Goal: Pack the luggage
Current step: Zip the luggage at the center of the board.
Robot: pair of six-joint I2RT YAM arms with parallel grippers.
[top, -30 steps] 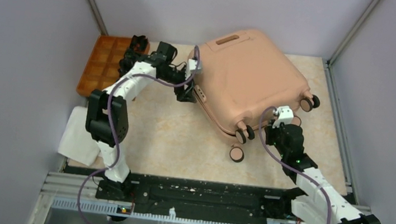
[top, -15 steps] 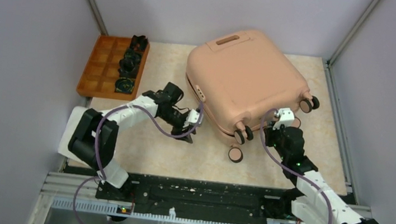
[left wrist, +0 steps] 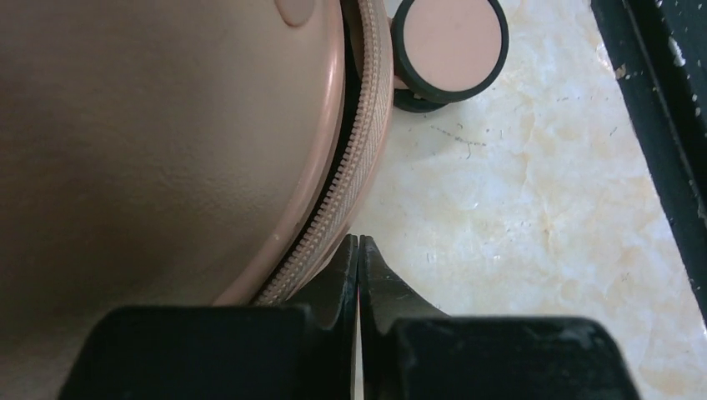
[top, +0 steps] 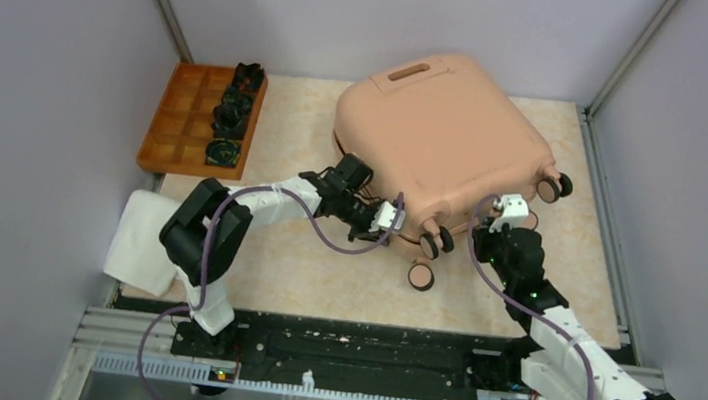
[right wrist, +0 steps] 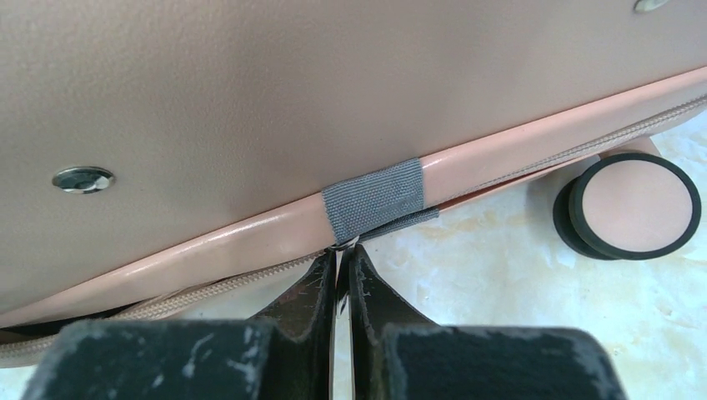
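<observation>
Our left end effector, pressed together, sits at the luggage zipper edge, with tabletop stretching to its right. Our right end effector pinches a thin metal piece below a grey tab; we cannot identify it.

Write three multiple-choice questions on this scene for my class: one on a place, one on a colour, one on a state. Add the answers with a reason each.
1. Where is the orange tray? A) far-left corner B) near-right corner C) centre
2. What colour is the luggage shell? A) blue B) peach-pink C) green
3. How are the left fingers? A) wide open B) half open C) shut together

Answers: 1 A, the top view shows it far left; 2 B, every view shows a pink shell; 3 C, the left wrist view shows the tips touching.
</observation>
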